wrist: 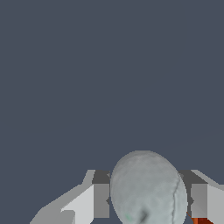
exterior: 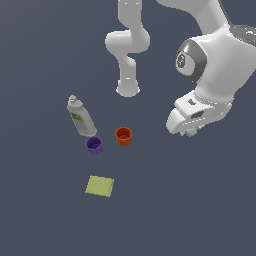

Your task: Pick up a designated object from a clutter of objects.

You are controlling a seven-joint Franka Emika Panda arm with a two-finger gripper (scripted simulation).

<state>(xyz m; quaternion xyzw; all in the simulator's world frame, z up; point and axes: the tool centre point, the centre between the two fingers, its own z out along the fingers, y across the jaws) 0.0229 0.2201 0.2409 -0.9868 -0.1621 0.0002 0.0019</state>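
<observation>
Between the two grey pads of the gripper (wrist: 146, 199) sits the small pale ball (wrist: 146, 188), its mottled surface filling the gap; whether the pads already press on it or merely flank it cannot be told from the wrist view. In the exterior view the white hand hangs low toward that view's right, and the ball itself is partly visible beneath it. Well apart, toward that view's left, stand the orange cup (exterior: 123, 135) and, just beside it, the purple cup (exterior: 94, 145); the grey bottle with green label (exterior: 81, 117) lies tilted just behind them, and the yellow-green square pad (exterior: 100, 186) lies flat nearer the camera. Judged from this, the grasp step is in hand; the next move would call for a firm closure, then a straight lift.
</observation>
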